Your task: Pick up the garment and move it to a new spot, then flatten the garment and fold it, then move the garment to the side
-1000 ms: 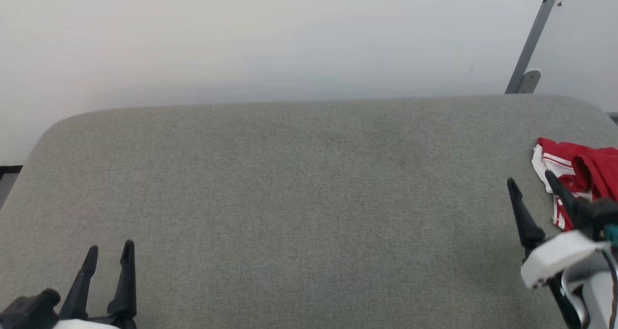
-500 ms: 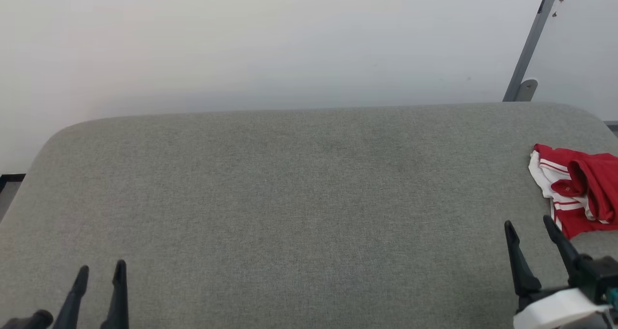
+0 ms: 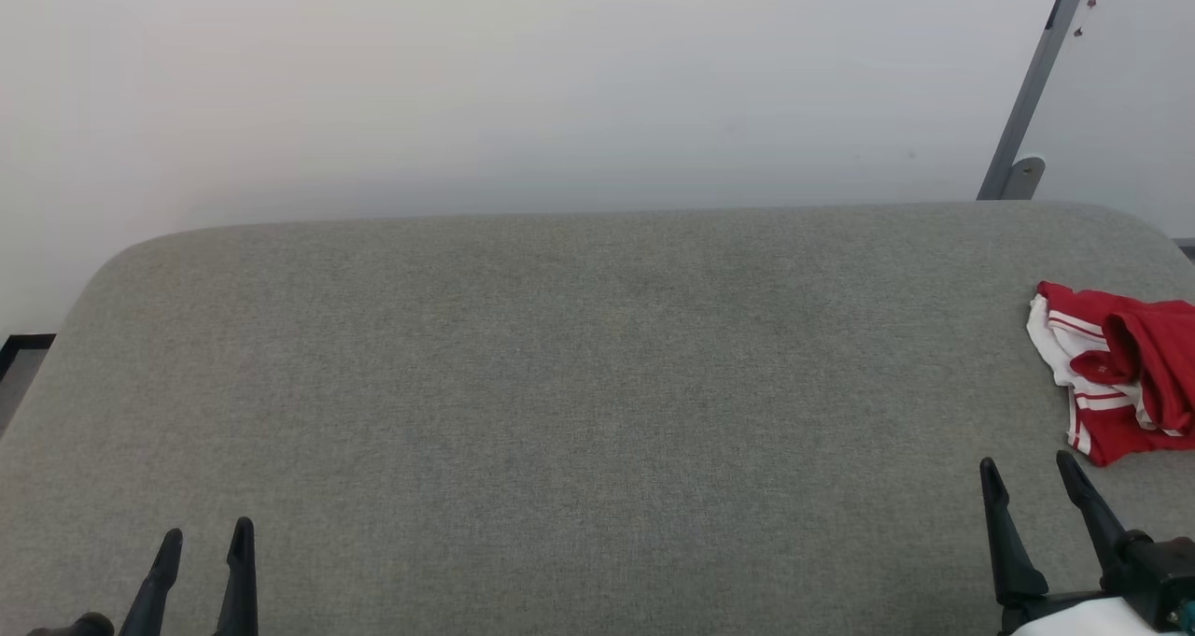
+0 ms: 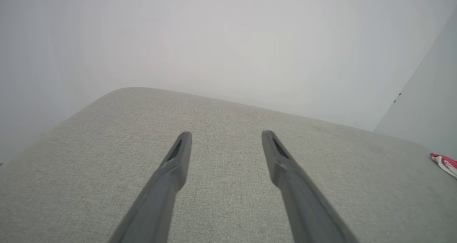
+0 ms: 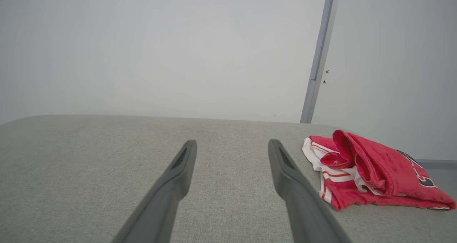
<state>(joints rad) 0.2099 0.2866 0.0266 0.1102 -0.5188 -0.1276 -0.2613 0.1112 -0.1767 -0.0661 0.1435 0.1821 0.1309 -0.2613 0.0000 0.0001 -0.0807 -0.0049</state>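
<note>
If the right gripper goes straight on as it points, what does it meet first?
Probably the pale wall: the right gripper points past the garment, which lies just to its right. Clearance is hard to judge.

Grey fabric surface (image 3: 560, 384) bears a bundled red garment (image 3: 1144, 365) (right edge).

Grey upholstered surface (image 3: 560, 384) before plain pale wall (image 3: 523, 76).
</note>
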